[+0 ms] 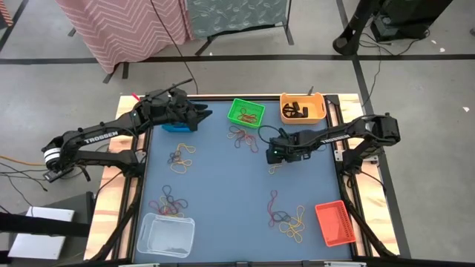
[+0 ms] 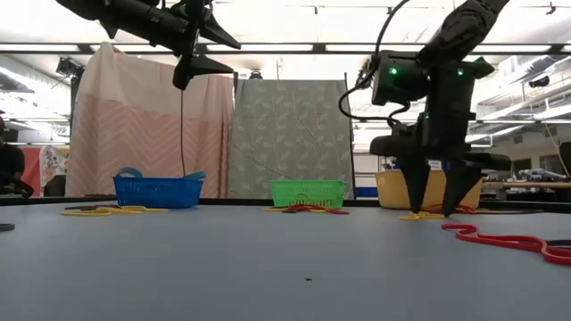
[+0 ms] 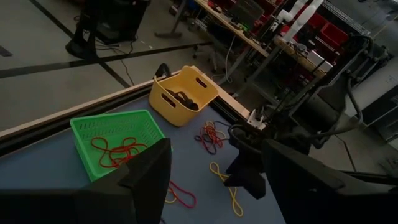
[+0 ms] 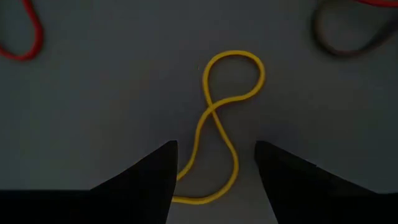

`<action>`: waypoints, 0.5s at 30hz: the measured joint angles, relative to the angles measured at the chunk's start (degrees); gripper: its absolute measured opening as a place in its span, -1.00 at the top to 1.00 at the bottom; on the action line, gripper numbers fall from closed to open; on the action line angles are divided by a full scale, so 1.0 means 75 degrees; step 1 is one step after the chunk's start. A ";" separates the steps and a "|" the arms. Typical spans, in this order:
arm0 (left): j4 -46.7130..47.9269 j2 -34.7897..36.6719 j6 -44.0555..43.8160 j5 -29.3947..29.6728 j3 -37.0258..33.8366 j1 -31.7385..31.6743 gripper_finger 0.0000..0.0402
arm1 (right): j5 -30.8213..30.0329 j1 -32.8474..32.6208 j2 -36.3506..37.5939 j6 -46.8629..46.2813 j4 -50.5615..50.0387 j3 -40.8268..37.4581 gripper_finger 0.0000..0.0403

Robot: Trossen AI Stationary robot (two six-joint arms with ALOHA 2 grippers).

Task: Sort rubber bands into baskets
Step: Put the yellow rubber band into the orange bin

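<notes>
My right gripper (image 4: 214,162) points down, open, just above the blue table top. A yellow rubber band (image 4: 221,124), twisted into a figure eight, lies flat on the table, its near loop between the two fingers. In the low view the fingertips (image 2: 417,207) stand close over this band (image 2: 412,217). My left gripper (image 1: 206,116) hangs open and high beside the blue basket (image 1: 177,127), with nothing in it. The green basket (image 1: 246,113) holds red bands, and the yellow-orange basket (image 1: 302,107) holds chunky black objects.
Loose clusters of rubber bands lie near the green basket (image 1: 241,137), at mid left (image 1: 180,158), near left (image 1: 169,204) and near right (image 1: 286,220). A clear white basket (image 1: 165,235) and a red-orange basket (image 1: 333,222) stand at the near corners.
</notes>
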State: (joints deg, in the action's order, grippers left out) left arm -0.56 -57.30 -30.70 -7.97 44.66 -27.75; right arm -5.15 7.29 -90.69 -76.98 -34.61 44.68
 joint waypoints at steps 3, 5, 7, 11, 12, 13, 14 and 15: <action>0.0002 0.0000 0.0000 0.0000 0.0000 0.0000 -0.26 | -0.0023 -0.0018 -0.0231 0.0163 -0.0018 -0.0019 -0.12; 0.0008 0.0000 0.0000 0.0000 0.0000 0.0000 -0.26 | -0.0091 -0.0080 -0.0316 0.0349 -0.0078 0.0007 0.00; 0.0012 0.0000 0.0000 0.0000 0.0000 0.0000 -0.26 | -0.0214 -0.0175 -0.0339 0.0462 -0.0188 0.0032 0.21; 0.0017 0.0000 0.0000 0.0000 0.0000 0.0000 -0.26 | -0.0351 -0.0331 -0.0368 0.0801 -0.0343 0.0122 0.83; 0.0017 0.0000 0.0000 0.0000 0.0000 0.0000 -0.26 | -0.0385 -0.0367 -0.0370 0.1008 -0.0353 0.0130 0.91; 0.0023 -0.0003 0.0000 0.0000 0.0000 0.0000 -0.26 | -0.0395 -0.0379 -0.0370 0.1093 -0.0388 0.0138 0.92; 0.0033 -0.0001 0.0001 0.0000 0.0000 0.0000 -0.26 | -0.0359 -0.0376 -0.0373 0.1138 -0.0430 0.0154 0.93; 0.0035 -0.0001 0.0014 0.0000 0.0000 0.0000 -0.26 | -0.0306 -0.0370 -0.0336 0.1238 -0.0492 0.0179 0.94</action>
State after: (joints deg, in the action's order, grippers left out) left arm -0.30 -57.31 -30.59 -7.97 44.66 -27.75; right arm -7.44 4.51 -93.22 -67.70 -38.30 46.02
